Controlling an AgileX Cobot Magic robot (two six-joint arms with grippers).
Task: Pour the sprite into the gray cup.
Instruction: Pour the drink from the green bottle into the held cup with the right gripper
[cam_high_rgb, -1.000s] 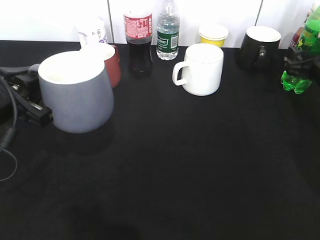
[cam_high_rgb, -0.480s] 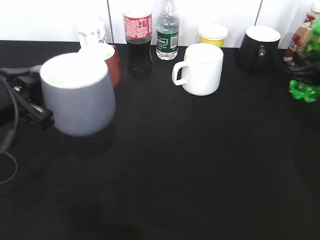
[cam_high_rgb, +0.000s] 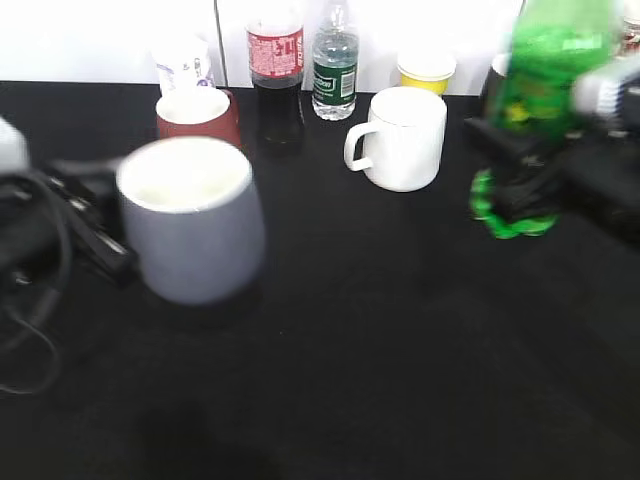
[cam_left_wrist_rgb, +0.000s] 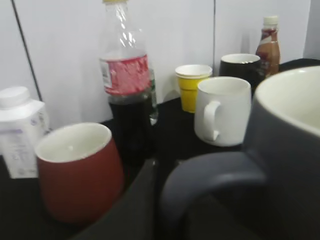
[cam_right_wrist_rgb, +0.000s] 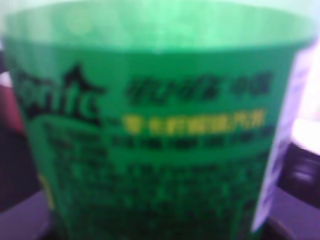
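The gray cup (cam_high_rgb: 195, 220) is held above the black table at the left by my left gripper (cam_high_rgb: 100, 245), shut on its handle; the handle (cam_left_wrist_rgb: 210, 175) fills the left wrist view beside the cup's wall (cam_left_wrist_rgb: 290, 150). The sprite (cam_high_rgb: 535, 90), a green bottle, hangs upright above the table at the right. My right gripper (cam_high_rgb: 530, 165) is shut around its lower body. Its label (cam_right_wrist_rgb: 160, 140) fills the right wrist view, and the jaws themselves are hidden there.
A brick-red mug (cam_high_rgb: 197, 115), a cola bottle (cam_high_rgb: 277, 70), a water bottle (cam_high_rgb: 336, 65), a white mug (cam_high_rgb: 405, 138), a yellow cup (cam_high_rgb: 426, 70) and a white carton (cam_high_rgb: 182, 65) stand along the back. A black mug is mostly hidden behind the sprite.
My left gripper has carried the gray cup rightward and forward. My right gripper has swung the sprite in from the far right edge toward the middle and raised it.
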